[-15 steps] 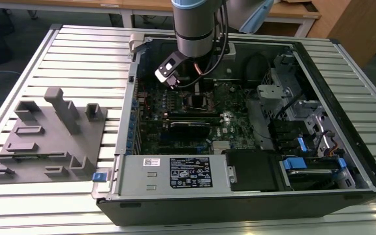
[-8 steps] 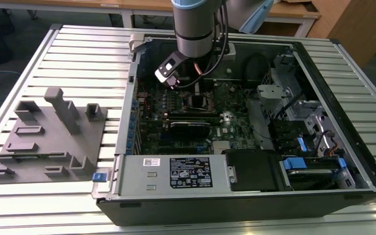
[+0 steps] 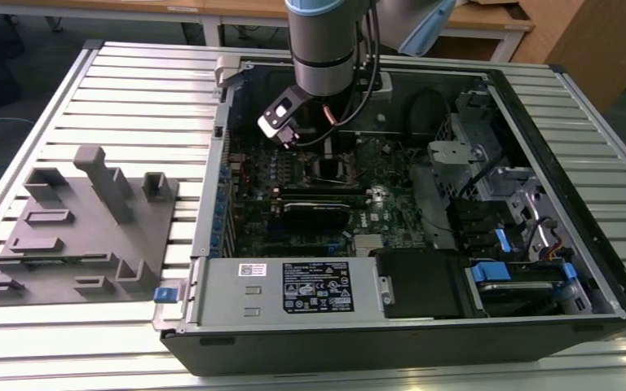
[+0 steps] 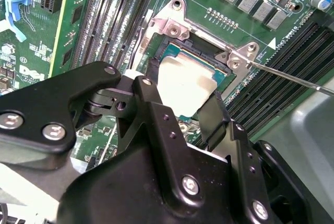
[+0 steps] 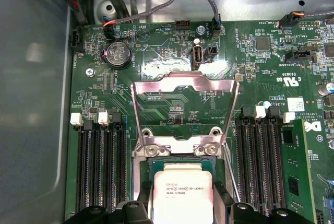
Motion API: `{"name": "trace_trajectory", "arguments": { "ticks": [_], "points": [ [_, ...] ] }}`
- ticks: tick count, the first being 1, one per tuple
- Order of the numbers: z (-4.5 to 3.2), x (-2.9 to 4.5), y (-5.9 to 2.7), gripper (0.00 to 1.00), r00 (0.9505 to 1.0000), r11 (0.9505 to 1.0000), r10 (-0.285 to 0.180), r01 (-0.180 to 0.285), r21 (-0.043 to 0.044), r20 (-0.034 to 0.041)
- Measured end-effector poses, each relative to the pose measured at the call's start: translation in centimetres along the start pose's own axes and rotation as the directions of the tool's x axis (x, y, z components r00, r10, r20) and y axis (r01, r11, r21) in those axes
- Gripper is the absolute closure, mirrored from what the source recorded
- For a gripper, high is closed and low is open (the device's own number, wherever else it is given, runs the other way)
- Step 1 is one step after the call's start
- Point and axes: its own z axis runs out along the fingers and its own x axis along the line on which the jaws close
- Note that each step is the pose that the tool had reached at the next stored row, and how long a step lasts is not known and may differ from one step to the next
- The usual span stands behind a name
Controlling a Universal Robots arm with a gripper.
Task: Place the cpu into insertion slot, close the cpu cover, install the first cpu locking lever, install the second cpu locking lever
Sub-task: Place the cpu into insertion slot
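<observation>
Silver-grey cpu [image 5: 181, 193] is pinched tight in my gripper [image 4: 183, 93], right over the insertion slot [image 4: 193, 52]; the cpu cover [image 5: 182, 84] stands flipped open beside that slot.

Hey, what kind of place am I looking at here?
Probably a robotics lab or workshop: an opened desktop computer case lies on a slatted metal table, a robot arm reaches into it, and wooden desks stand behind.
</observation>
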Motion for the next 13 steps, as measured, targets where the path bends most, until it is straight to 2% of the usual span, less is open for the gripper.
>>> {"name": "trace_trajectory", "arguments": {
  "ticks": [7, 8, 13],
  "points": [
    [0.07, 0.03, 0.02, 0.45, 1.0000, 1.0000, 0.000, 0.000, -0.0013, -0.0015],
    [0.06, 0.03, 0.02, 0.40, 1.0000, 1.0000, 0.000, 0.000, -0.0009, -0.0013],
    [0.00, 0.01, 0.01, 0.40, 1.0000, 1.0000, 0.000, 0.000, -0.0002, -0.0001]
  ]
}}
